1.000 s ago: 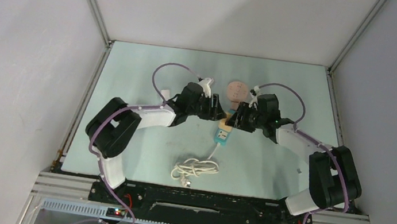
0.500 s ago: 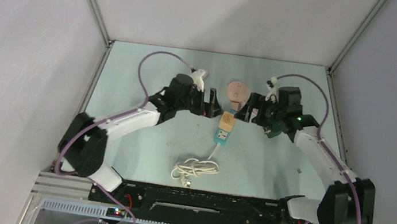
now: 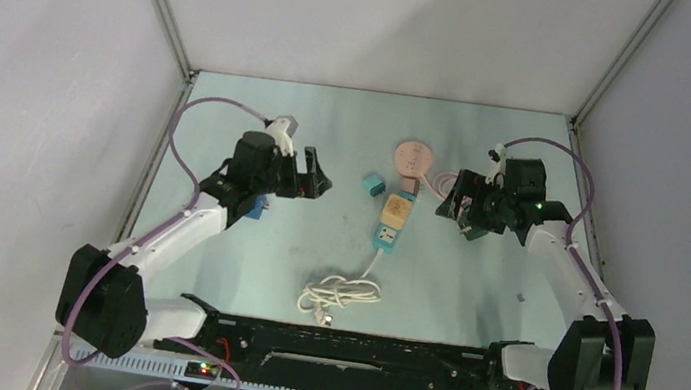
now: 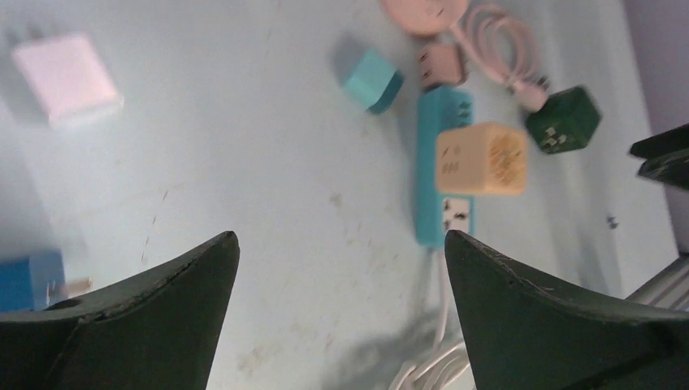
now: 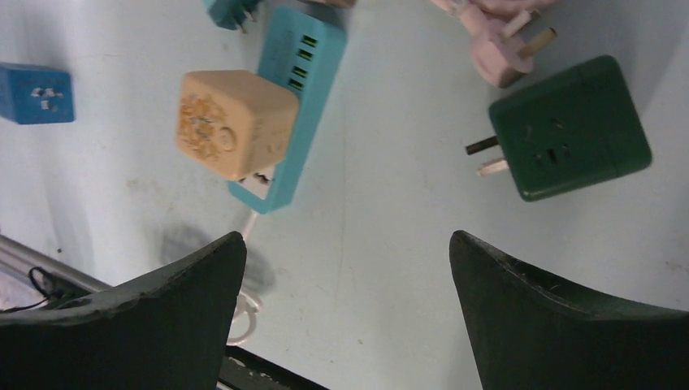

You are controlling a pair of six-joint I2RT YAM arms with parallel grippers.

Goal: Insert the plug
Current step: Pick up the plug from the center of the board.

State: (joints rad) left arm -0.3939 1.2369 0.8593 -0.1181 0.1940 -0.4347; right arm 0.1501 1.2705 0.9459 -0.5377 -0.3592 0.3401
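I see the beige cube plug (image 3: 397, 210) sitting on top of the teal power strip (image 3: 383, 235) at the middle of the table (image 3: 469, 302), just on the near side of the strip's USB ports, with one socket showing at the strip's near end. From the wrist views it looks seated flat on the strip. My left gripper (image 4: 340, 237) hangs to the left of the strip, well apart from it, jaws spread wide with nothing between them. My right gripper (image 5: 348, 236) hangs to the right of the strip, also spread wide and holding nothing. The strip's white cord (image 3: 339, 293) lies coiled on the near side. A small teal adapter (image 3: 372, 184) lies just left of the strip's far end, a pink round charger (image 3: 413, 154) lies beyond it, a dark green adapter (image 5: 569, 128) sits on the right near my right gripper, and a white charger (image 4: 67, 77) and a blue adapter (image 4: 31, 280) lie on the left
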